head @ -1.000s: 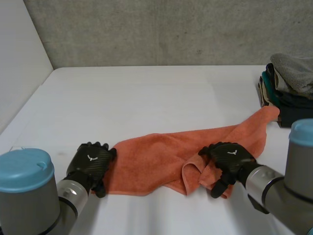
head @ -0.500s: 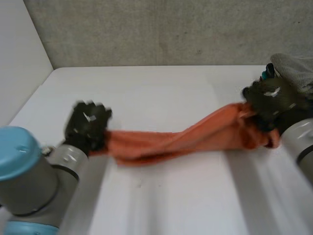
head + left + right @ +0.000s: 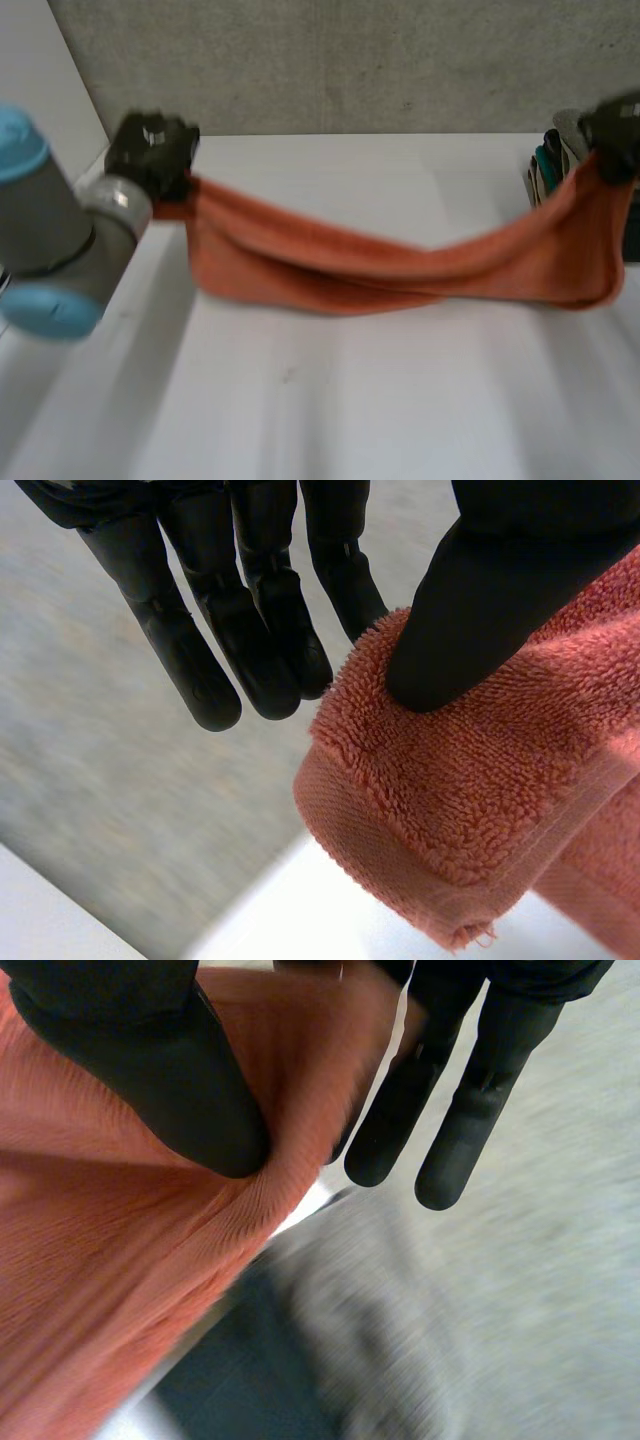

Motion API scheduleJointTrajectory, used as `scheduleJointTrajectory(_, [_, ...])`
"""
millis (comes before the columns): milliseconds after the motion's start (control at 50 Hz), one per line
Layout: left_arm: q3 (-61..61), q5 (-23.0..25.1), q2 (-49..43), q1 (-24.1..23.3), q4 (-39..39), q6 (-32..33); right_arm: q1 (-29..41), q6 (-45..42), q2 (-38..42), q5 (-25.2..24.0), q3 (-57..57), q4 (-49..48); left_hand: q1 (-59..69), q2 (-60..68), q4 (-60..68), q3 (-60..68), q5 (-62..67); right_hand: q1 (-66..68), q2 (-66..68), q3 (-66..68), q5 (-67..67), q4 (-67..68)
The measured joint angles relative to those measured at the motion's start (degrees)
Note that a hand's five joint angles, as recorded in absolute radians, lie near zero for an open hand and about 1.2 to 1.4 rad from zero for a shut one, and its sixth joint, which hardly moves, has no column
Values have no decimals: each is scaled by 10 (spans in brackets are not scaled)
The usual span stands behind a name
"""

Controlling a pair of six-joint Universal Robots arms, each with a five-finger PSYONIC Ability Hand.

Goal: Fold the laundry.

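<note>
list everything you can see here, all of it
orange towel: one, orange, held above the table, strung between both hands, sagging in the middle
pile of folded clothes: one, grey, teal and dark, at the table's right edge, behind the towel's right end
table: one, white, below the towel
wall: one, grey concrete, behind the table
left arm: one, grey with a light-blue cap, at the table's left side
left hand: one, black, thumb pinching the towel's left end at a hemmed corner
right hand: one, black, thumb pinching the towel's right end
</note>
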Motion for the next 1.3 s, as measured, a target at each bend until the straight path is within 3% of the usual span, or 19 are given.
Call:
scheduleJointTrajectory(100, [173,-39,-82,-1,14,-4,19,73,43,59,-110,-162,0,0,0,0,0,0,7,1,0,1])
scheduleJointTrajectory(220, [338,-110,-122,17,127,-28,29,113,51,91,-165,-392,0,1,0,1,0,0,7,1,0,1])
scheduleJointTrajectory(340, [329,-129,-114,29,176,-44,35,122,51,70,-141,-452,0,1,0,1,0,0,7,1,0,1])
scheduleJointTrajectory(580, [99,-110,-83,35,146,-44,34,158,58,-36,29,-358,0,1,0,1,0,0,7,2,0,2])
scheduleJointTrajectory(760, [-58,-68,-88,35,79,-31,33,104,106,-96,133,-264,0,1,0,1,0,0,7,2,0,2])
scheduleJointTrajectory(900, [-164,-62,-55,35,-7,21,20,-16,96,-97,203,-131,0,1,0,1,0,0,7,2,0,2])
scheduleJointTrajectory(980, [-251,-61,25,49,-88,92,-11,-125,26,-72,267,21,0,1,0,1,0,0,7,2,0,2])
scheduleJointTrajectory(1080, [-327,-55,120,75,-160,182,-50,-221,-59,-34,332,129,0,1,0,1,0,0,7,2,0,2])
scheduleJointTrajectory(1180, [-360,-37,174,95,-192,250,-70,-261,-101,-19,360,129,0,1,0,1,0,8,7,2,0,2])
scheduleJointTrajectory(1300, [-338,-17,168,98,-175,253,-56,-211,-88,-19,353,40,0,1,0,1,0,8,7,2,0,2])
